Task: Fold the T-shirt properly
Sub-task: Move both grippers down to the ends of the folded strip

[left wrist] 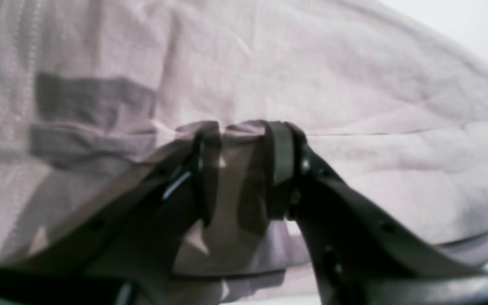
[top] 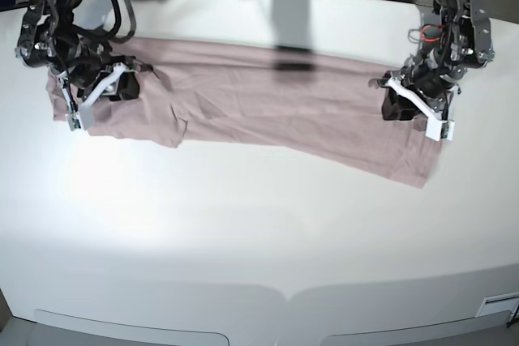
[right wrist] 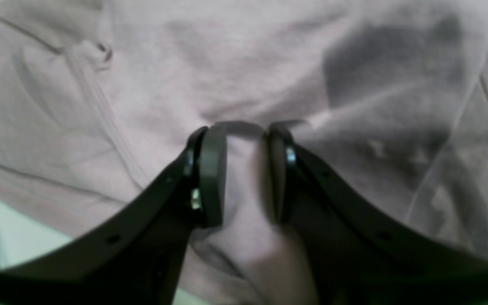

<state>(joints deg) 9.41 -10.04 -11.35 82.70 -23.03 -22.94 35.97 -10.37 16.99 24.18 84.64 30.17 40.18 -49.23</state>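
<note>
both grippers [left wrist: 242, 169] [right wrist: 244, 169] pinch t-shirt [top: 268, 103] ends

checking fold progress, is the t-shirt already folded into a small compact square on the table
No, in the base view the T-shirt lies stretched in a long band across the table.

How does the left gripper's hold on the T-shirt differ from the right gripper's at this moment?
The left gripper pinches the T-shirt near the plain end, on the base view's right; the right gripper pinches the end with the seamed flap, on that view's left. The left grips fabric lying flatter; the right holds a thicker bunch. Both are closed on cloth.
</note>
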